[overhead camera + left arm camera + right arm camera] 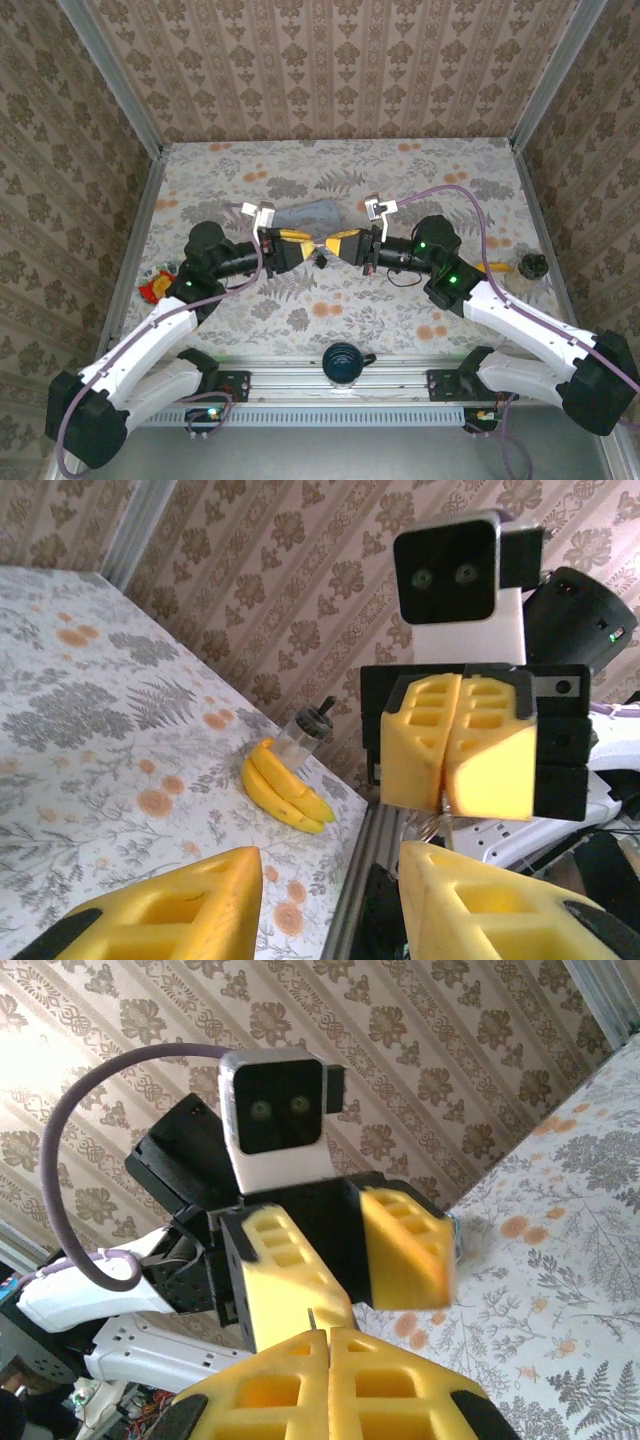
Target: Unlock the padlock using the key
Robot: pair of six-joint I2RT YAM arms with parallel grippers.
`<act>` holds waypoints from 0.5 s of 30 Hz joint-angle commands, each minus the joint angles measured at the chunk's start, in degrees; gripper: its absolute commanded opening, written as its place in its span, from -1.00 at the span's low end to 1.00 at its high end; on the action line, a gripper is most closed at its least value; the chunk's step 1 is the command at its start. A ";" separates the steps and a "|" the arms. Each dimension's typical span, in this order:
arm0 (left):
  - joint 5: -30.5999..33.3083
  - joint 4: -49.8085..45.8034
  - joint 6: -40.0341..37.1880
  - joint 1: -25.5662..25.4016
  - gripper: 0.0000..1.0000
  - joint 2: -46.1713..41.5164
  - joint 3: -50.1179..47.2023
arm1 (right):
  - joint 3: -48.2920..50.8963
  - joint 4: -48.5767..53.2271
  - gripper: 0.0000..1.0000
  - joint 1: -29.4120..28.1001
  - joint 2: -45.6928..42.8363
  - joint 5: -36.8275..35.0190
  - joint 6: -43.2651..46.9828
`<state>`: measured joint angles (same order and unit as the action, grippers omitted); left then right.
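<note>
Your left gripper [330, 885] stands with its jaws apart and empty. Just beyond it, the right gripper [452, 780] is pinched tight, on what you cannot tell. The padlock [322, 261], a tiny dark speck, sits just beside where both tips meet. Judge it light, hard and slippery: pinch its body, not the thin shackle.

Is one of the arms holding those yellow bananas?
No, the bananas lie on the flowered table with nothing gripping them.
</note>
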<state>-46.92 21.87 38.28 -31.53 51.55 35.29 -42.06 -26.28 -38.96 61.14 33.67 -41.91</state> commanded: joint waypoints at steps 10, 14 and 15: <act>-6.53 1.82 -1.76 1.58 0.14 -3.62 0.04 | -1.19 2.37 -1.00 -0.28 -0.82 -2.39 1.67; -7.11 4.66 -0.77 0.58 0.18 -0.67 0.87 | -1.09 0.16 -1.00 -0.33 -0.02 -1.73 0.35; -7.22 5.39 -0.52 0.35 0.18 0.02 1.00 | -1.09 -0.10 -1.00 -0.33 0.07 -1.73 0.19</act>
<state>-52.12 23.62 36.95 -30.46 50.17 35.29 -42.06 -24.01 -38.96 61.14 32.14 -40.93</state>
